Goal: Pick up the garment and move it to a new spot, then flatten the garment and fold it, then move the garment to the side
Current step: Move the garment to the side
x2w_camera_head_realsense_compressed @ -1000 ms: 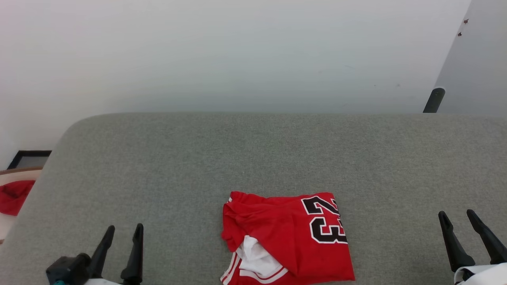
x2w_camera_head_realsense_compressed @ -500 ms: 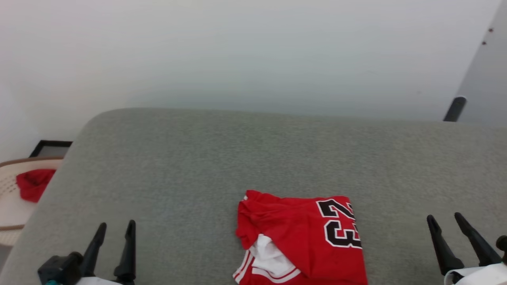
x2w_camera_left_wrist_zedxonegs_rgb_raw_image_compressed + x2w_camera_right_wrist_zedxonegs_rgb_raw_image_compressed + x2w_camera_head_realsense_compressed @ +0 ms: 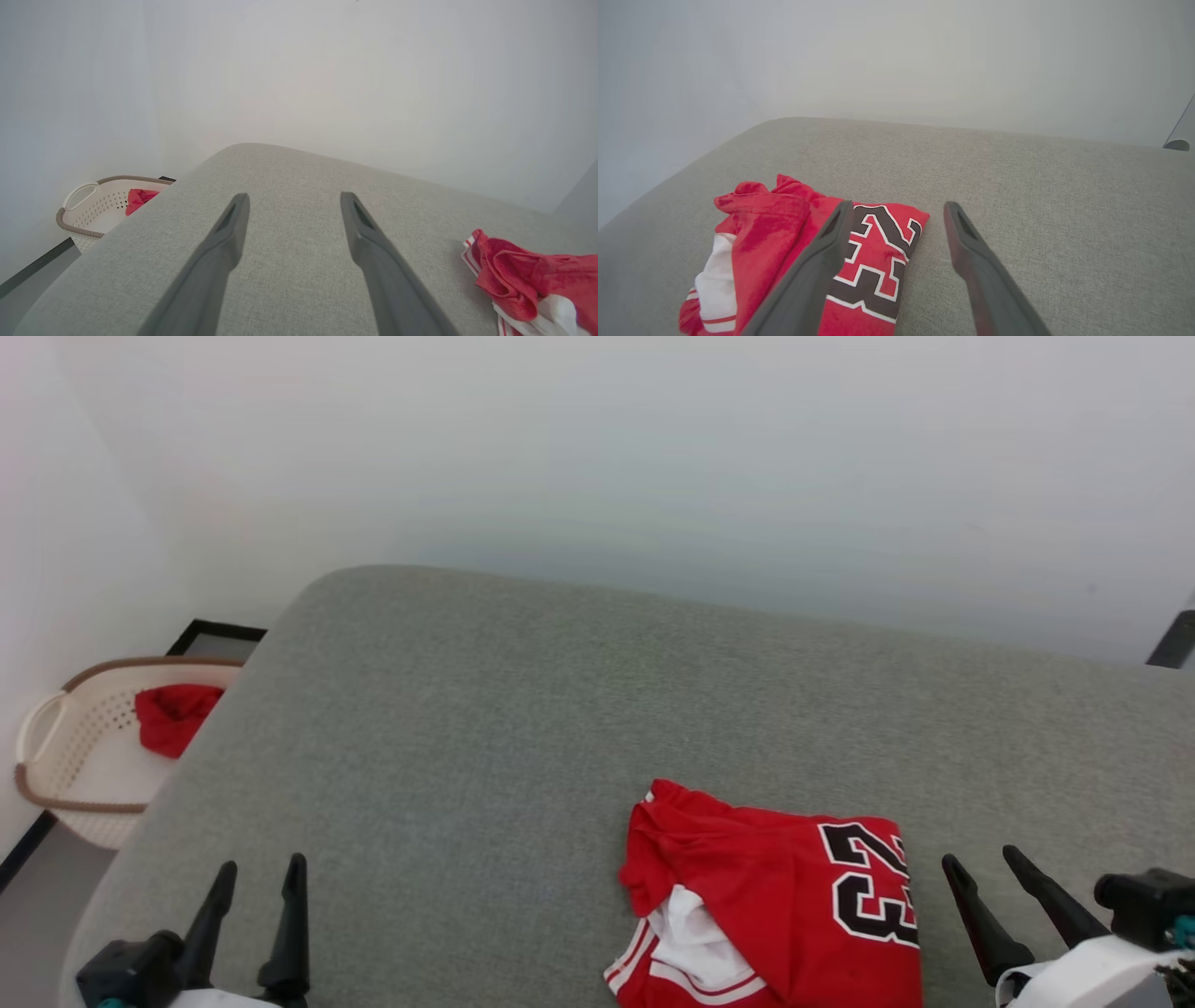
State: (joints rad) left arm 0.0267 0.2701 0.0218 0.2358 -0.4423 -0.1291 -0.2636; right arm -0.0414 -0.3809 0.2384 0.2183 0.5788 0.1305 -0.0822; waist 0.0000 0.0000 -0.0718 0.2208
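A pale wall [image 3: 597, 448] rises beyond both grippers, past the far edge of the grey padded surface [image 3: 523, 709] that spreads ahead of and beneath their fingers.

The garment [image 3: 747, 896] lies on that surface between the two grippers, much closer to the right one. It is a folded, somewhat rumpled red bundle. The black, white-edged "23" is on the side facing the right gripper [image 3: 980, 857], and a white sleeve patch with red-and-white striped trim is at the corner facing the left gripper [image 3: 262, 865]. In the head view a narrow strip of grey separates its numbered edge from the right gripper's nearer finger, so the two sit just beside each other without touching. From the right wrist camera, the garment [image 3: 775, 233] is to the left of the right gripper [image 3: 897, 204], and that finger crosses in front of the "23". From the left wrist camera, the garment [image 3: 514, 275] is well off to the right of the left gripper [image 3: 294, 196].

A cream perforated laundry basket [image 3: 56, 747] stands on the floor off the surface's edge, out to the left of the left gripper and ahead of it.

Both grippers hover well above the near part of the surface with their fingers spread wide, holding nothing.

A small plain red cloth [image 3: 173, 714] lies inside the basket.
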